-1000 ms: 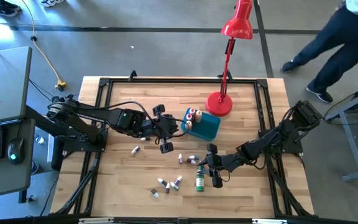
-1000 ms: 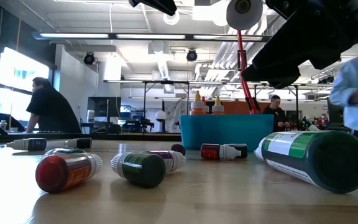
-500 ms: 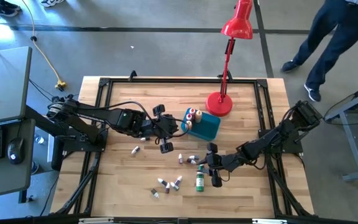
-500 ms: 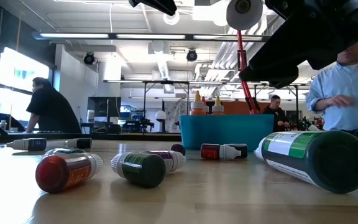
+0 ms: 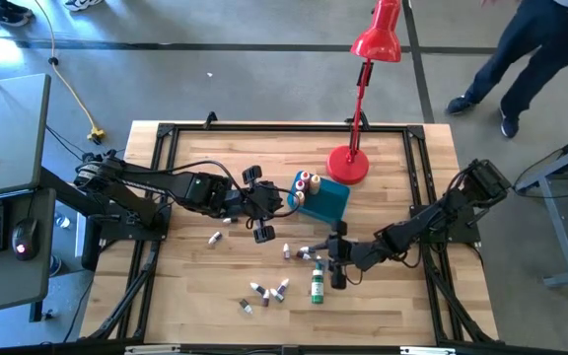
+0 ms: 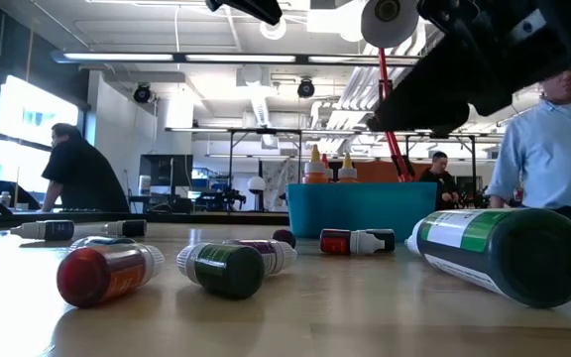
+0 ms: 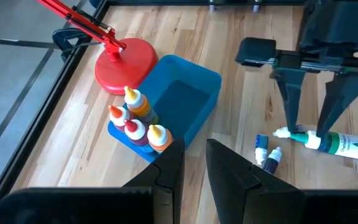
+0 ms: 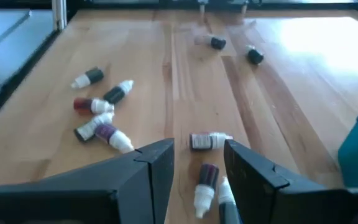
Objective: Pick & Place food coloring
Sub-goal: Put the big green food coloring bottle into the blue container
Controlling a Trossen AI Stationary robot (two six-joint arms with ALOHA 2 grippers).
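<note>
Though strewn with small bottles, a plain light-wood table inside a black frame, grey floor around it. Beyond the table, a workshop with a person walking past the far right corner and another standing at a bench. Red desk lamp on its round base at the far side, just beside the teal tub.

Food coloring mostly lying flat. Large green bottle on its side, long axis running near edge to far edge, white cap toward the tub. Small ones scattered: a few by the green bottle's cap, a cluster nearer the front, one apart to the left, pointing every which way.

Inside the tub, four bottles upright, pointed caps up, bunched at one end.

Left gripper clenched, empty, hovering just beside that end of the tub. Right gripper released, fingers apart over the green bottle's cap end, grasping nothing.
</note>
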